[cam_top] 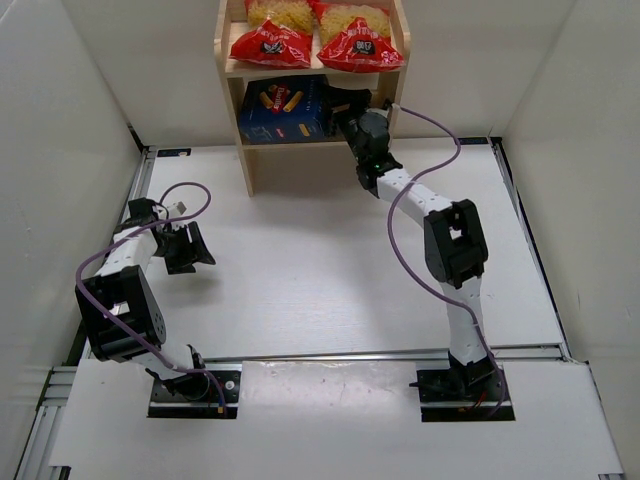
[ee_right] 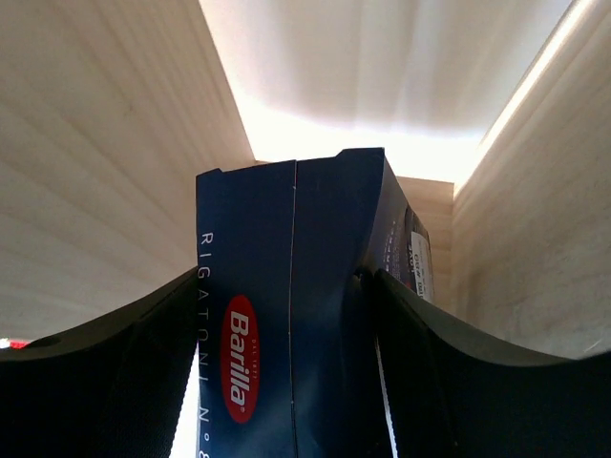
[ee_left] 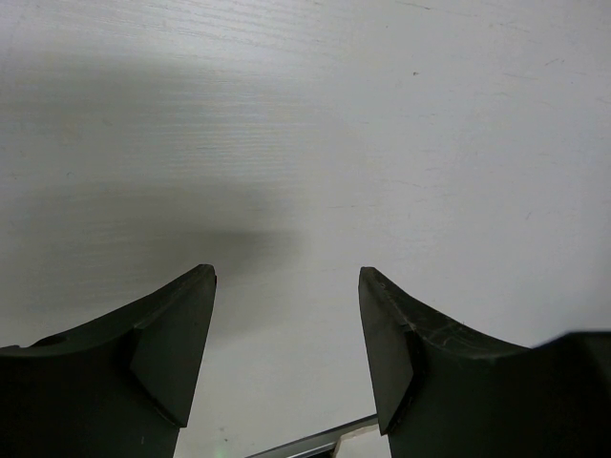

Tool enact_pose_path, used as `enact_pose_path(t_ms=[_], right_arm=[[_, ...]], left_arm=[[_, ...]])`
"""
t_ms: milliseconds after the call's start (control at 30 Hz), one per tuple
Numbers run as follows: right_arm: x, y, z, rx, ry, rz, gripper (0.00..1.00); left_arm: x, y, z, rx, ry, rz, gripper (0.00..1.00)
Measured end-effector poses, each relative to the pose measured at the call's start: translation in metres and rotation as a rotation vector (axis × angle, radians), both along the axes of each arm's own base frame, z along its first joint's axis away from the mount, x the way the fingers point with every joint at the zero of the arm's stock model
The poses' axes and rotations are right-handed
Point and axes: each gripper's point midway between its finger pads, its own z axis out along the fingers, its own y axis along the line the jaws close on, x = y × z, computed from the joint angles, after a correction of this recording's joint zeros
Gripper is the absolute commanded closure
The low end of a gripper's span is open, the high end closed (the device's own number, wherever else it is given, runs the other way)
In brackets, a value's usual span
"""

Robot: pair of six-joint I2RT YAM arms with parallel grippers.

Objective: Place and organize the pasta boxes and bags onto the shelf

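Top external: white table (cam_top: 300, 260), walls (cam_top: 60, 100), shelf (cam_top: 248, 160).

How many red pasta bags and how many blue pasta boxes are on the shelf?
Red bags: 2
Blue box: 1
Total: 3

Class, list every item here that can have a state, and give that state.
left gripper: open, empty, over the table.
right gripper: shut on the blue pasta box.
blue pasta box: gripped, on the lower board of the shelf.
red bags: both resting on the upper board, side by side.
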Motion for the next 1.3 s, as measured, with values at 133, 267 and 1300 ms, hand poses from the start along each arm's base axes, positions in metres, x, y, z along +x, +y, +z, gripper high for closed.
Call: enact_pose_path(t_ms=[133,267,1300], right_arm=[[0.007,0.000,-0.007,-0.016,0.017,-0.031,0.79],[0.018,0.003,-0.010,-0.034,0.079,-0.039,0.40],[-0.027,-0.037,-0.034,-0.860,0.268,-0.204,0.00]], left_arm=[[0.000,0.000,0.000,0.000,0.000,0.000,0.28],[0.000,0.000,0.000,0.000,0.000,0.000,0.28],[-0.005,-0.006,-0.004,-0.032,0.017,-0.008,0.23]])
